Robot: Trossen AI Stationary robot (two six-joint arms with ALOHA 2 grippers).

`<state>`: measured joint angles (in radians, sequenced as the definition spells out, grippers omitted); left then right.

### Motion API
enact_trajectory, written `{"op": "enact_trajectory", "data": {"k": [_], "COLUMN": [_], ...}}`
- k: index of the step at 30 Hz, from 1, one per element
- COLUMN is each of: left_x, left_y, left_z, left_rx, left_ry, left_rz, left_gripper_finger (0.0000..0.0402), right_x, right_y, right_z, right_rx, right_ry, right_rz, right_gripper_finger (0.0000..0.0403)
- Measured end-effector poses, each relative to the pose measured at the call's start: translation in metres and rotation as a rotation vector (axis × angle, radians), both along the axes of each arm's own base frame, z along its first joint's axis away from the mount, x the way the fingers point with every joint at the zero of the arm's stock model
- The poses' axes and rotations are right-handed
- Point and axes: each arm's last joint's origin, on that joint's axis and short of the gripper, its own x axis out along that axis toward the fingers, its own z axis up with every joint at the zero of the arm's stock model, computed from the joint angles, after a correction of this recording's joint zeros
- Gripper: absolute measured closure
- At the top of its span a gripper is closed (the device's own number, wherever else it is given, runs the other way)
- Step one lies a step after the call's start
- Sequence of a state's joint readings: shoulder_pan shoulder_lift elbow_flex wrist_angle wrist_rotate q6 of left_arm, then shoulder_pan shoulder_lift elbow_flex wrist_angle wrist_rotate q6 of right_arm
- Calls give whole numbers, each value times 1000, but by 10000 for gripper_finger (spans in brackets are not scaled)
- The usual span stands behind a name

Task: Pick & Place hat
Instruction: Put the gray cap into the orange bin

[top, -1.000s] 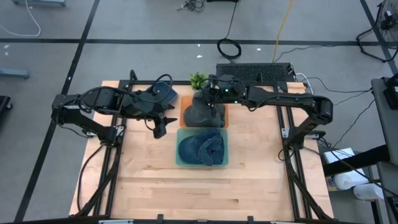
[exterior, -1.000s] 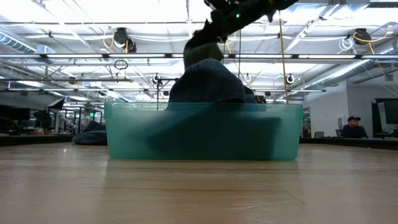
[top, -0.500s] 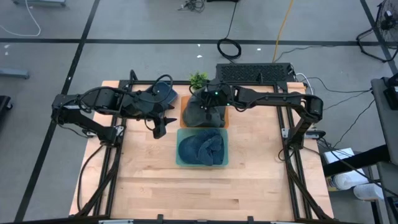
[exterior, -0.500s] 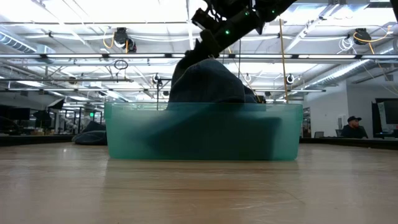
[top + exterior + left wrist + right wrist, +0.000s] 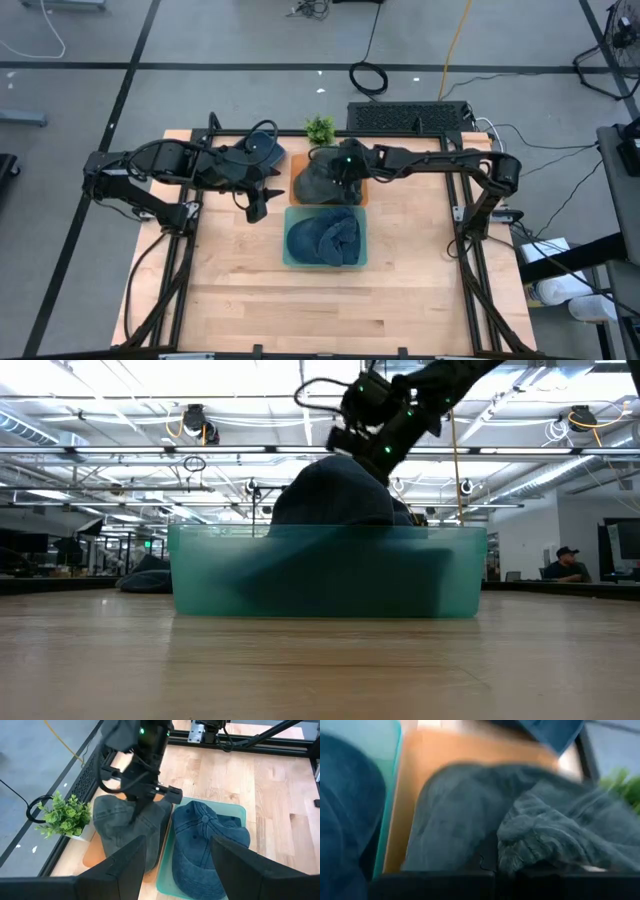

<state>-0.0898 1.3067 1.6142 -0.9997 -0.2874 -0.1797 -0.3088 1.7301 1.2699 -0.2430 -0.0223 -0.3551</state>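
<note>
My right gripper (image 5: 335, 176) has come down since a second ago and now sits on the grey hat (image 5: 322, 182), fingers pinched shut on a fold of its fabric; in the level view the hat no longer hangs lifted under my wrist. The grey hat lies on the orange tray (image 5: 360, 187) directly below my fingers. Just beside it is the teal bin (image 5: 292, 257) with the blue hat (image 5: 325, 238) inside. My left gripper (image 5: 258, 205) has not moved, waiting off to the side of the tray with fingers spread apart
</note>
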Motion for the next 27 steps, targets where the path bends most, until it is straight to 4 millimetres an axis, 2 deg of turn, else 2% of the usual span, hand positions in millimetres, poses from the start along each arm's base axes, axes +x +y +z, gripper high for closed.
{"op": "enact_trajectory", "data": {"k": [7,12,18,27], "left_x": [0,0,0,0], "left_y": [0,0,0,0], "left_z": [0,0,1,0], "left_rx": [2,13,8,0], "left_ry": [0,1,-5,-3], "left_rz": [-1,-10,-6,0], "left_gripper_finger": [172,172,172,172], "right_x": [-16,-22,-20,-29], "right_y": [5,8,8,13], "right_z": [-40,-54,-41,-10], "right_rx": [30,27,-21,-56], "right_ry": [38,27,-35,-111], "right_rz": [-17,-15,14,31], "right_gripper_finger": [403,402,368,235]}}
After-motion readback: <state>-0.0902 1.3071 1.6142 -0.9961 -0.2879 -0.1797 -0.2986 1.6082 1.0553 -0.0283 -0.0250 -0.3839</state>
